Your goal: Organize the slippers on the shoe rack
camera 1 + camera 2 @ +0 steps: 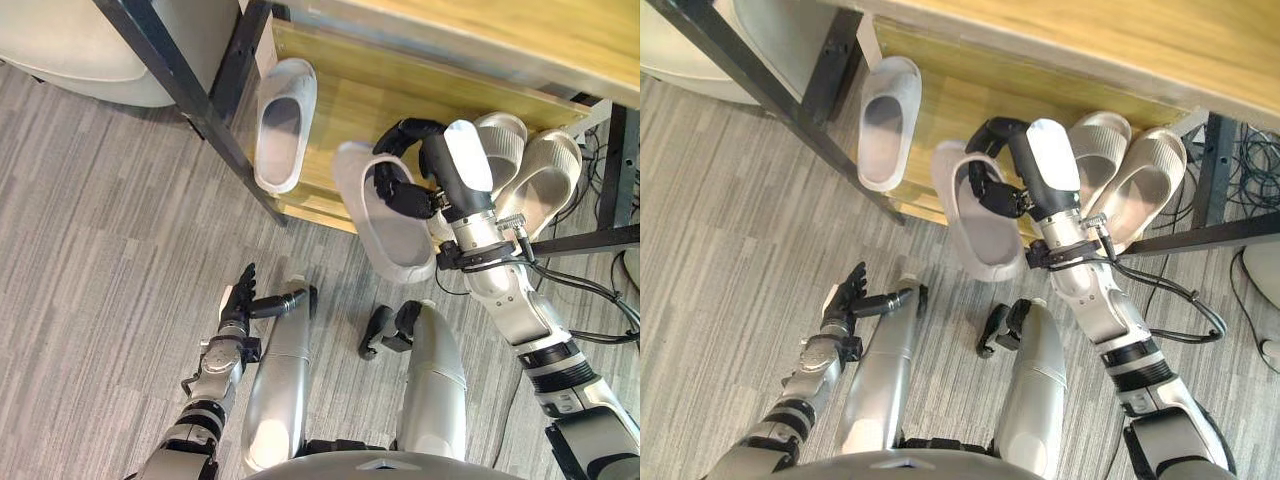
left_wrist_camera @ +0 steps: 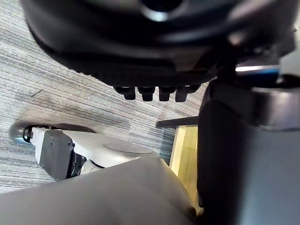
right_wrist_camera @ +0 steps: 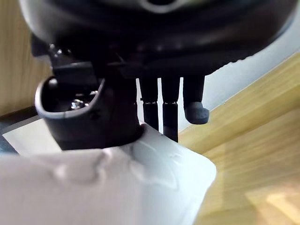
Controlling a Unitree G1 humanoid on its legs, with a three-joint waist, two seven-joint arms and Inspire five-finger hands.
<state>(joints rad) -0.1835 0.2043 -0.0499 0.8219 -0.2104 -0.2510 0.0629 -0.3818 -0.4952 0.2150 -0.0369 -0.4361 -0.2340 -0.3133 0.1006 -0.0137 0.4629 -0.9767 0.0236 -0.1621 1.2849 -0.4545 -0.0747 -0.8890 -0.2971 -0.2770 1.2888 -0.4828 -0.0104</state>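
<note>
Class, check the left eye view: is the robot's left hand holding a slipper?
No, the left hand hangs open over the carpet; the right hand grips the slipper.

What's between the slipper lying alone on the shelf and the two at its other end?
A fourth slipper, gripped by the right hand, over the front edge of the shelf. Both eye views show it.

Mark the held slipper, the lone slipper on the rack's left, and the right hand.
held slipper [image 1: 402, 248]: left eye view, footbed near its lower end.
lone slipper [image 1: 283, 125]: left eye view, middle of its footbed.
right hand [image 1: 436, 170]: left eye view, dark palm, fingers curled round the held slipper.
</note>
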